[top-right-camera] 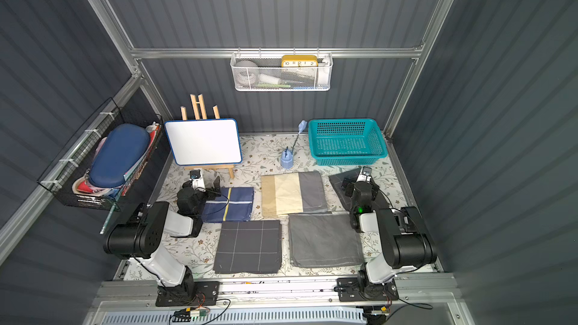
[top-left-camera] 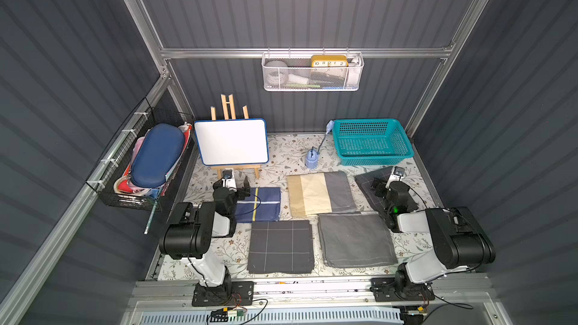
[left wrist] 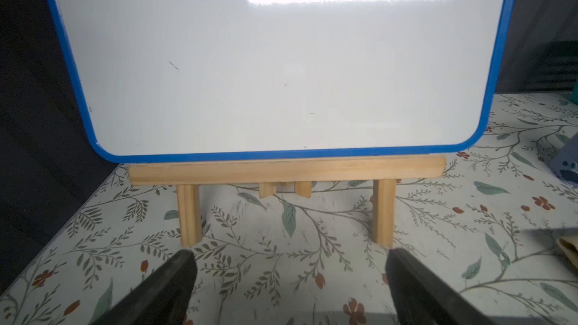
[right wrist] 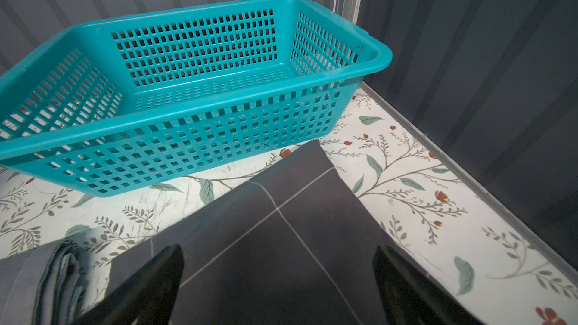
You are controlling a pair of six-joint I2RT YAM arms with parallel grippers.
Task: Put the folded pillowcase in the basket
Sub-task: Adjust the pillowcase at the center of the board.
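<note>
The right gripper (right wrist: pixel 278 254) has its two black fingers spread wide apart with nothing between them. It is poised over a dark charcoal folded pillowcase with thin white lines (right wrist: pixel 300 189); whether the fingertips touch the cloth cannot be told. This pillowcase lies flat on the floral-printed table covering (right wrist: pixel 406 164), turned at an angle. One of its corners points at the teal rectangular plastic basket (right wrist: pixel 194 139) and stops just short of the basket's near perforated wall. In both top views the basket (top-left-camera: pixel 373 160) stands in the far right corner of the table, just beyond the right gripper, and the pillowcase lies outside it.

The left gripper (left wrist: pixel 291 254) is likewise spread wide and holds nothing. It hovers above bare covering and faces the legs of a small wooden easel (left wrist: pixel 281 170) that carries a blue-framed whiteboard (left wrist: pixel 266 57).

Four more folded cloths lie between the arms:
- a navy one with a yellow stripe (top-left-camera: pixel 266 203), just beside the left arm
- a beige, cream and grey one (top-left-camera: pixel 316 193) in the middle
- a charcoal white-grid one (top-left-camera: pixel 281 245) towards the front
- a plain grey one (top-left-camera: pixel 355 239) beside it
</note>
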